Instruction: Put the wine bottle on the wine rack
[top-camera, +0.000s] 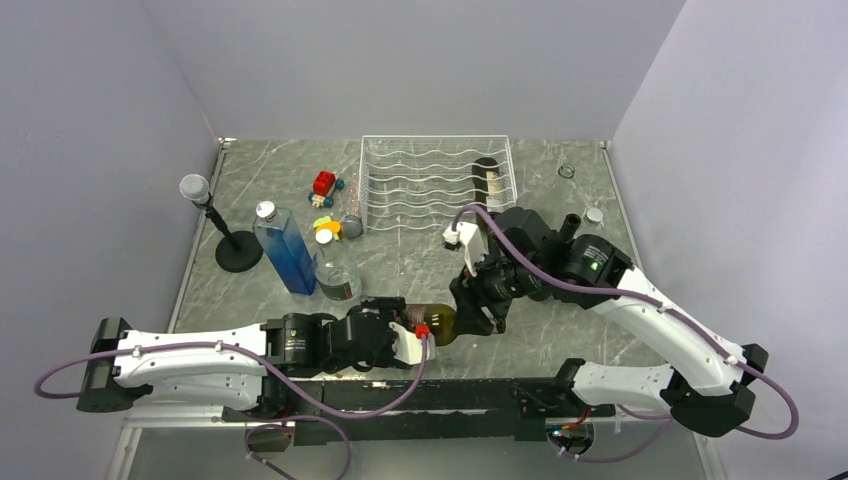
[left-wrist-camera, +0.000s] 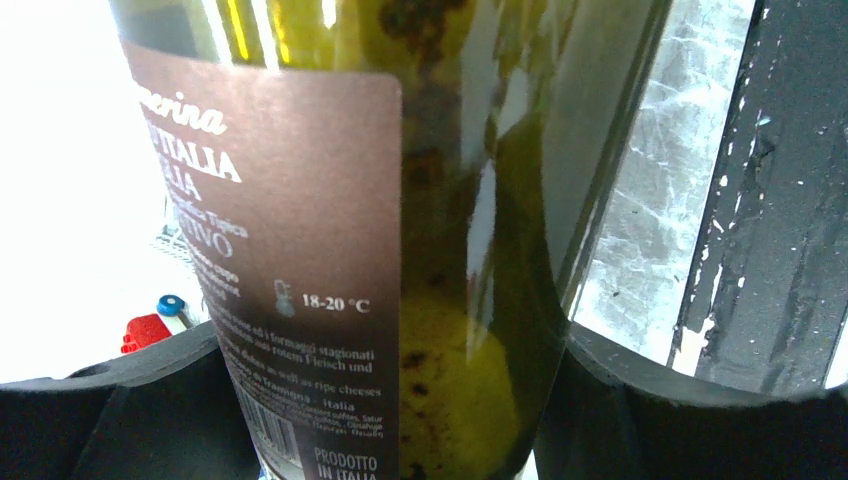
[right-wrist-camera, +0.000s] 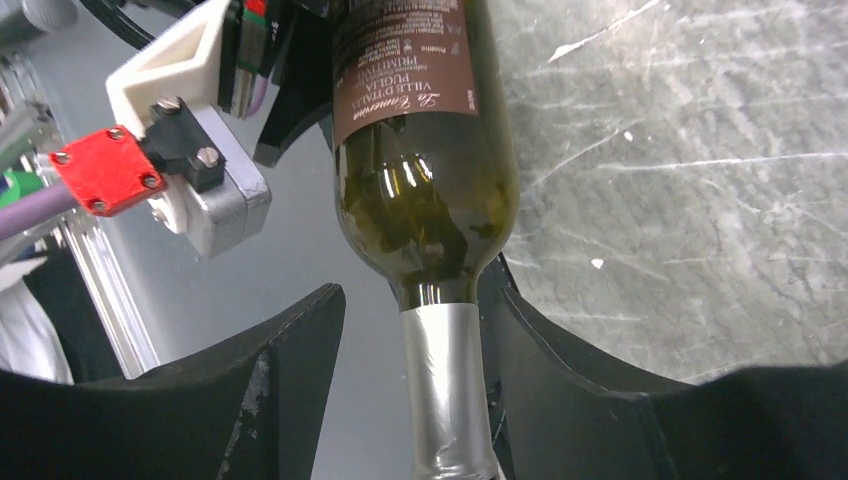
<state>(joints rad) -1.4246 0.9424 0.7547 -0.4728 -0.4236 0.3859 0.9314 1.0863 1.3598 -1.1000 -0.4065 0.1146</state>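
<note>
The wine bottle (top-camera: 441, 322) is dark green glass with a brown label and a silver foil neck, and is held in the air above the table's front edge. My left gripper (top-camera: 412, 336) is shut on its body; in the left wrist view the label (left-wrist-camera: 300, 230) fills the frame between both black fingers (left-wrist-camera: 120, 410). My right gripper (top-camera: 478, 310) is open around the neck. In the right wrist view the foil neck (right-wrist-camera: 450, 390) sits against the right finger (right-wrist-camera: 560, 370), with a gap to the left one. The white wire wine rack (top-camera: 420, 185) stands at the back centre.
A dark bottle (top-camera: 490, 180) lies in the rack's rightmost groove. A blue bottle (top-camera: 287, 252), a clear water bottle (top-camera: 336, 272) and a microphone on a stand (top-camera: 228, 240) stand at left. Small toys (top-camera: 325, 186) lie by the rack. A ring (top-camera: 566, 170) and a white cap (top-camera: 595, 214) lie at right.
</note>
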